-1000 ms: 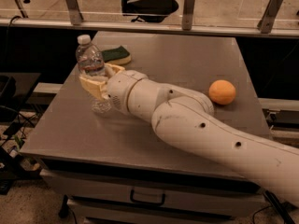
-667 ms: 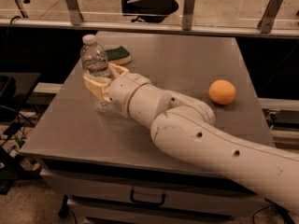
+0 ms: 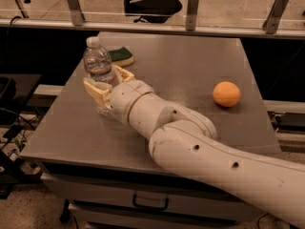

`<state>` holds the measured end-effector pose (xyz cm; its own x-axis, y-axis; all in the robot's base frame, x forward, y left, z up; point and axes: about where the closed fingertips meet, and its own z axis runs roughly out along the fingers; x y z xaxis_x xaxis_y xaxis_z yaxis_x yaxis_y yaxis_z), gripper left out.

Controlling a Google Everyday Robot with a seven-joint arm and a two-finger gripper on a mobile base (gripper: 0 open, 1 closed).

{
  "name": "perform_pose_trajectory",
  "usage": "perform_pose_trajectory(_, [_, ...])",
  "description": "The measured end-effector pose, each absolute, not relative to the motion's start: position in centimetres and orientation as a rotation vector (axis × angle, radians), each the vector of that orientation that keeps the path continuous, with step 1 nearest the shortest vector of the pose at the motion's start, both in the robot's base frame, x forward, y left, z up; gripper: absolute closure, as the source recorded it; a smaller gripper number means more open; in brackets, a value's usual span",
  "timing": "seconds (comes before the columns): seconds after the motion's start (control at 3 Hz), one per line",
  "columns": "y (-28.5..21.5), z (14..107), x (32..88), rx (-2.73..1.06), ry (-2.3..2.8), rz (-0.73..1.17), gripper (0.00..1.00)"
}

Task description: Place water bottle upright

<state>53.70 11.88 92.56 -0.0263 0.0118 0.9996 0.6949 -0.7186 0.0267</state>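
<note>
The water bottle (image 3: 97, 60) is clear with a white cap and stands upright near the left edge of the grey table (image 3: 190, 61). My gripper (image 3: 106, 80) reaches in from the right. Its two cream fingers (image 3: 95, 91) sit on either side of the bottle's lower body and are opening around it. The bottle's base shows just below the fingers, at or close to the table top.
A green sponge (image 3: 119, 56) lies just behind the bottle. An orange (image 3: 226, 93) sits at the right of the table. My arm crosses the front right of the table. A glass railing runs behind, and drawers (image 3: 150, 203) sit below the table top.
The gripper and the bottle have shifted slightly to the right together. The arm has swung a little further over the table.
</note>
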Motion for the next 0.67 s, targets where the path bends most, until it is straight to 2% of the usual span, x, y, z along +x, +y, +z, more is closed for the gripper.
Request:
perform_pose_trajectory(0.33, [12.91,91.41,53.62,-1.767,-0.741,-1.842,0.00])
perform_pose_trajectory(0.67, [12.92,91.42,53.61,-1.767,-0.741,-1.842,0.00])
